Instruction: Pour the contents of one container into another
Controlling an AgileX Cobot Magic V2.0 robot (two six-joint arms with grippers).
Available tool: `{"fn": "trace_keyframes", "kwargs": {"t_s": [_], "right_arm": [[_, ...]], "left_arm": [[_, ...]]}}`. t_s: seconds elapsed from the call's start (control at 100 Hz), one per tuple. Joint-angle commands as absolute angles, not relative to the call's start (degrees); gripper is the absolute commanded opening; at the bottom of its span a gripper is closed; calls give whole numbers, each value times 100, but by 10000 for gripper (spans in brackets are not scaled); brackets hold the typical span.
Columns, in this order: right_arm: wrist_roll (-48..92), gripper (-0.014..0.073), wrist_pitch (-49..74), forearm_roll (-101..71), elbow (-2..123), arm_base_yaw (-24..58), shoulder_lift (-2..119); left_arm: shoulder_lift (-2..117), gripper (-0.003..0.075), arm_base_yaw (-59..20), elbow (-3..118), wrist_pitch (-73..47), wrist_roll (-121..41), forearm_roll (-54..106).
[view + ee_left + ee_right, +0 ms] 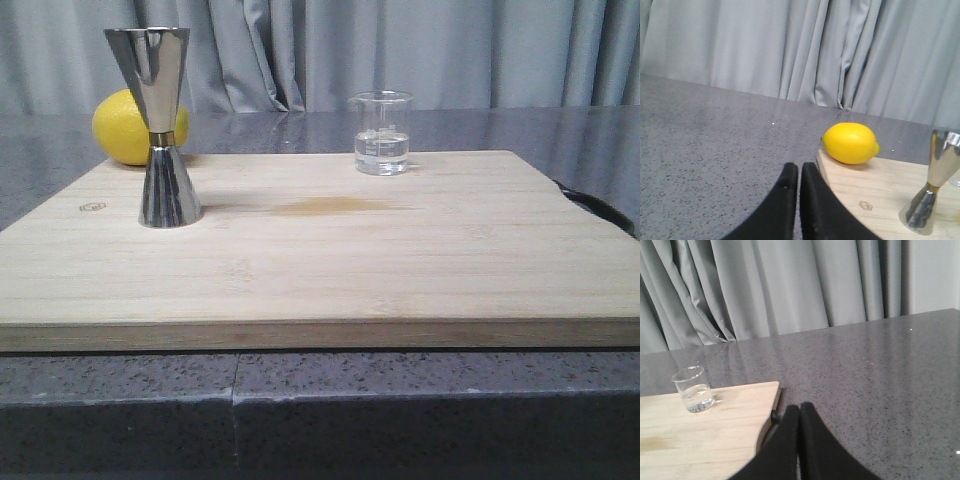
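Observation:
A small clear glass beaker (382, 133) with some clear liquid stands upright at the far middle-right of the wooden board (330, 260); the right wrist view shows the beaker (693, 388) too. The tall steel jigger (160, 125) with a gold band at its waist stands upright at the board's left; part of the jigger (935, 185) shows in the left wrist view. My left gripper (799, 170) is shut and empty, hovering off the board's left edge. My right gripper (799, 411) is shut and empty, off the board's right edge. Neither gripper appears in the front view.
A yellow lemon (125, 127) lies behind the jigger at the board's far left corner, and the lemon (850, 143) shows in the left wrist view. The board rests on a dark speckled counter (300, 400). Grey curtains hang behind. A dark handle (600, 208) sticks out at the board's right.

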State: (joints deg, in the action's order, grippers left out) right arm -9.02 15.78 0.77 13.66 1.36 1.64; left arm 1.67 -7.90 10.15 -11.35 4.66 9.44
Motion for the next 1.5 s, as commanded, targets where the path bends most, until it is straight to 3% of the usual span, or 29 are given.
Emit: {"fn": "trace_keyframes", "kwargs": {"t_s": [0.0, 0.26, 0.36, 0.45, 0.57, 0.64, 0.71, 0.89, 0.98, 1.49], "right_arm": [[-877, -73, 1514, 82, 1957, 114, 622], [-768, -71, 1814, 82, 2970, 114, 2137], [-768, -29, 1583, 82, 3133, 185, 2659], [-768, 76, 1139, 82, 3135, 267, 3038], [-768, 309, 676, 82, 3135, 440, 3481], [-768, 426, 461, 82, 3135, 566, 3724], [-768, 483, 271, 82, 3135, 684, 3950], [-768, 483, -410, 82, 3135, 981, 4547], [-768, 483, -789, 82, 3135, 1103, 4882], [-768, 483, -1884, 106, 3135, 1176, 6246]], "left_arm": [[650, -19, -917, 1680, -1175, 513, 1101], [2447, -18, -1701, 3112, -1809, 456, 1205], [3108, -18, -2096, 3445, -1682, 390, 1195], [3610, -17, -2495, 3630, -1444, 140, 1195], [4158, 3, -3034, 3752, -1119, -85, 1195], [4418, 58, -3325, 3776, -896, -160, 1183], [4636, 146, -3565, 3776, -664, -160, 1154], [5093, 461, -3881, 3776, -309, -160, 1154], [5312, 559, -3892, 3776, -299, -160, 1154], [6525, 570, -3892, 3755, 673, -171, 1142]]}}
